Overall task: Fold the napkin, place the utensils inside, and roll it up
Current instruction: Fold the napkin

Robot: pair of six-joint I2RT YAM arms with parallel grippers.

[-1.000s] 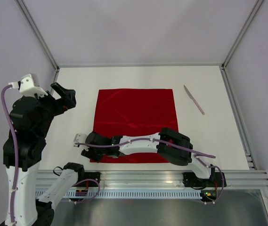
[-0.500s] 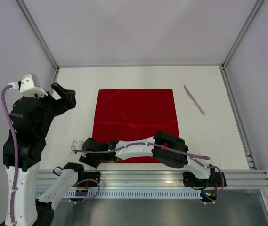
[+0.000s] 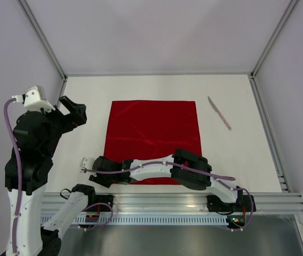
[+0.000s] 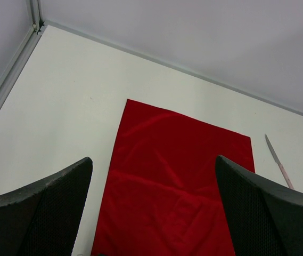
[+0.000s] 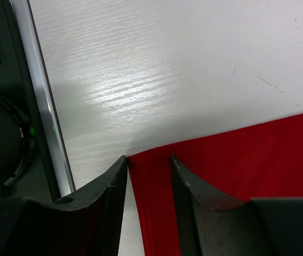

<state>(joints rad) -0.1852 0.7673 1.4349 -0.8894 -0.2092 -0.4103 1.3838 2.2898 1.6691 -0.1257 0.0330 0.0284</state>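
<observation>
The red napkin [image 3: 154, 136] lies flat in the middle of the white table. The left wrist view shows the napkin [image 4: 172, 186] too. The utensil, a thin pale knife-like piece [image 3: 219, 112], lies apart to the right of the cloth, and its tip end [image 4: 278, 162] shows from the left wrist. My right gripper [image 3: 100, 178] is low at the napkin's near-left corner. In the right wrist view this gripper [image 5: 148, 160] has its fingers [image 5: 103, 202] either side of the cloth corner [image 5: 151, 181], with a gap between them. My left gripper [image 3: 72, 109] hangs raised left of the cloth, and the left gripper [image 4: 151, 208] is wide open and empty.
An aluminium rail [image 3: 167, 202] runs along the table's near edge, close beside the right gripper, and the rail [image 5: 39, 106] also shows from the right wrist. Grey walls and frame posts [image 3: 44, 40] bound the table at the left, back and right.
My right gripper has come down a little at the napkin's near-left corner, and its jaws have narrowed slightly. The left arm has barely moved.
</observation>
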